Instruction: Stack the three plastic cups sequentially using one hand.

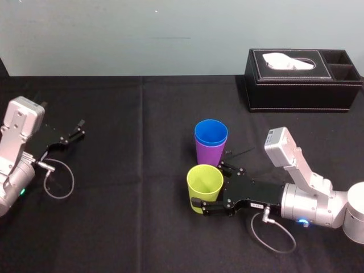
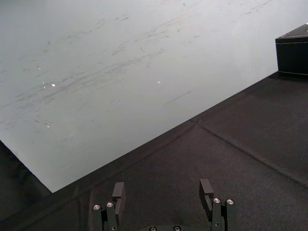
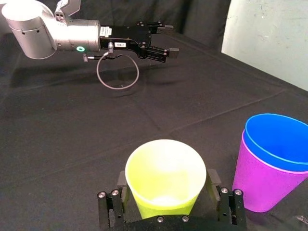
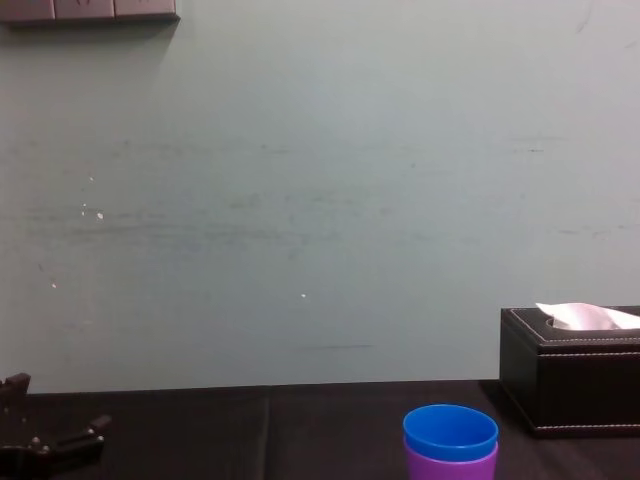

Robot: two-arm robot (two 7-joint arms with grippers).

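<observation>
The blue cup [image 1: 211, 133] sits nested inside the purple cup [image 1: 209, 154] near the middle of the black table; the pair also shows in the right wrist view as blue cup [image 3: 279, 139] in purple cup [image 3: 264, 187]. Just in front of them stands the yellow-green cup [image 1: 205, 182], upright. My right gripper [image 1: 207, 185] is open, with one finger on each side of the yellow-green cup [image 3: 166, 173], low on its wall. My left gripper [image 1: 79, 129] rests open and empty at the far left.
A black tissue box [image 1: 301, 79] stands at the back right, well behind the cups. A black cloth [image 1: 142, 227] covers the table, with a pale wall [image 4: 320, 200] behind it. The stretch between the left arm and the cups is bare cloth.
</observation>
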